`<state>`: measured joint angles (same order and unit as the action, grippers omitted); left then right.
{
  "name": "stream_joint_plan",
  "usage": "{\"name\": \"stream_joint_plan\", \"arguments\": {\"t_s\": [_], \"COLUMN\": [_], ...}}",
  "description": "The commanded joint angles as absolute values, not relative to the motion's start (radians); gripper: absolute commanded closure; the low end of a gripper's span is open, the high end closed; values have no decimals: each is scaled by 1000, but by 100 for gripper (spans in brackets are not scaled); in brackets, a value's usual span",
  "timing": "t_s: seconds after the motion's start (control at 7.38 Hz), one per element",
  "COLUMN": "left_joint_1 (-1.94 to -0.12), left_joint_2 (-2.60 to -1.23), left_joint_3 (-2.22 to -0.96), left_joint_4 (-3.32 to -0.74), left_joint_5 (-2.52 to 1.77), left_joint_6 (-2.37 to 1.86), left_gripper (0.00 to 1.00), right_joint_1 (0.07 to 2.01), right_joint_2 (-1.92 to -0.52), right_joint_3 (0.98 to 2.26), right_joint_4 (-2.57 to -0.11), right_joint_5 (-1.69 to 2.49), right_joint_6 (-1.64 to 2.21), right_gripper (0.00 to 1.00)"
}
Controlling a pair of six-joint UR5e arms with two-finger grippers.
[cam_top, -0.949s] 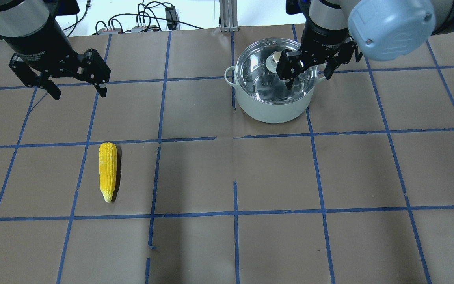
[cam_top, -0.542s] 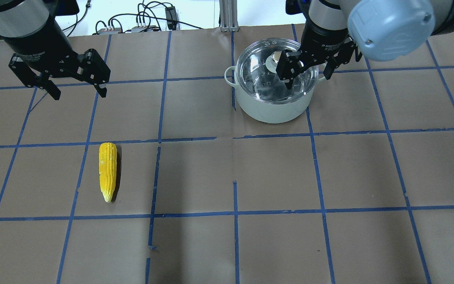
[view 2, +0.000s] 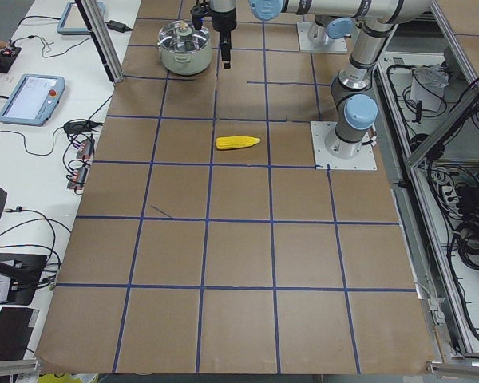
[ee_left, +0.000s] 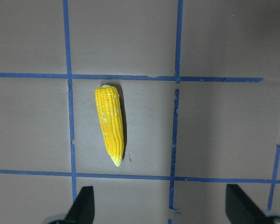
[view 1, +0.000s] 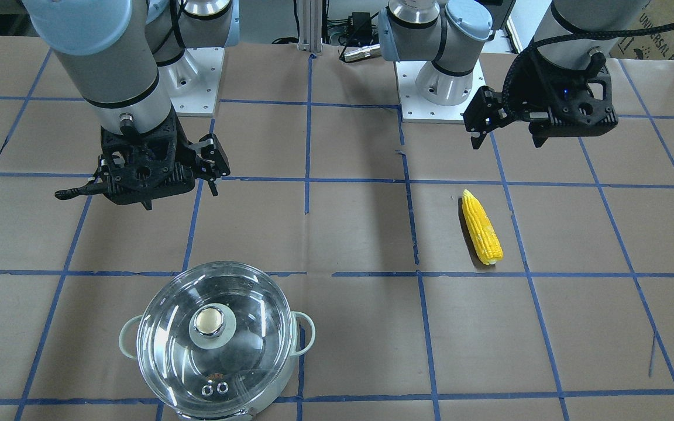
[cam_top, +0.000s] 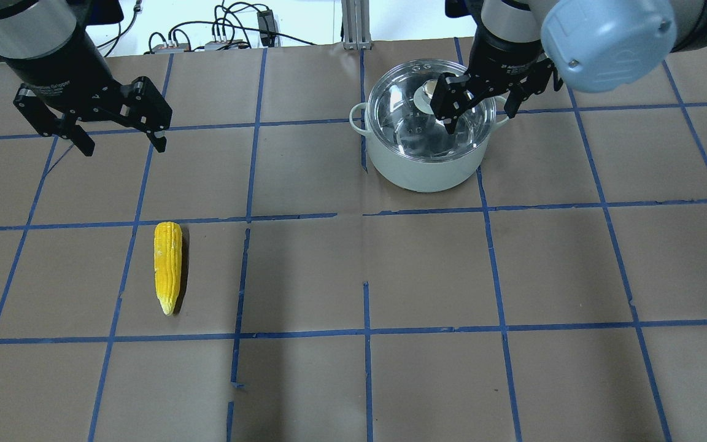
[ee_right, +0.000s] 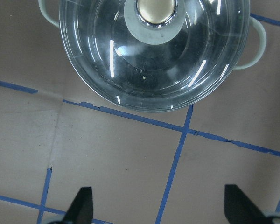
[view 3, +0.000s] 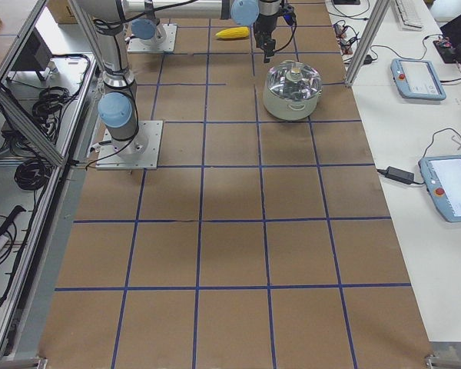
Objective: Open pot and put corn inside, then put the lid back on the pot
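Observation:
The mint-green pot (cam_top: 421, 169) stands at the far right of centre with the glass lid (cam_top: 405, 120) on it; the lid's metal knob (view 1: 208, 320) shows in the front view. My right gripper (cam_top: 479, 121) is open and empty, up in the air above the pot's near side. In the right wrist view the lid (ee_right: 154, 60) and its knob (ee_right: 155, 8) lie at the top, ahead of the open gripper (ee_right: 161, 207). The yellow corn (cam_top: 167, 267) lies on the table at the left. My left gripper (cam_top: 123, 147) is open and empty, high above it; the corn (ee_left: 111, 125) shows ahead of the left gripper (ee_left: 161, 207).
Brown paper with a blue tape grid covers the table (cam_top: 366, 276). Cables and small devices (cam_top: 224, 34) and an aluminium post (cam_top: 353, 24) sit beyond the far edge. Both arm bases (view 1: 442, 88) stand at the robot's side.
My right gripper has shifted slightly toward the far edge over the lid. The left gripper, corn, pot and lid have not moved.

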<state>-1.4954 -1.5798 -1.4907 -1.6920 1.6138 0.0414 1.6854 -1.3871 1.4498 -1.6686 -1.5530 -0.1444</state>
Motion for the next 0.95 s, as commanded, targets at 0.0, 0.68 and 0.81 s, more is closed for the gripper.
{"name": "stream_joint_plan", "arguments": {"t_s": [0.0,0.68,0.81], "left_joint_1": [-1496,-1494,-1496], "left_joint_2": [-1580,-1580,-1580], "left_joint_3": [-1491,-1491,-1491], "left_joint_4": [-1690,-1689,-1689], "left_joint_5": [1614,1614,1614], "left_joint_6": [40,41,41], "left_gripper": [0,0,0], "right_joint_1": [1697,1721,1720], "right_joint_2": [-1266,-939,-936], "right_joint_3": [1322,1112,1118], "right_joint_4": [-1680,-1807,-1806], "right_joint_5": [-1546,-1546,-1543], "right_joint_6": [-126,-135,-129], "right_gripper": [1,3,7]}}
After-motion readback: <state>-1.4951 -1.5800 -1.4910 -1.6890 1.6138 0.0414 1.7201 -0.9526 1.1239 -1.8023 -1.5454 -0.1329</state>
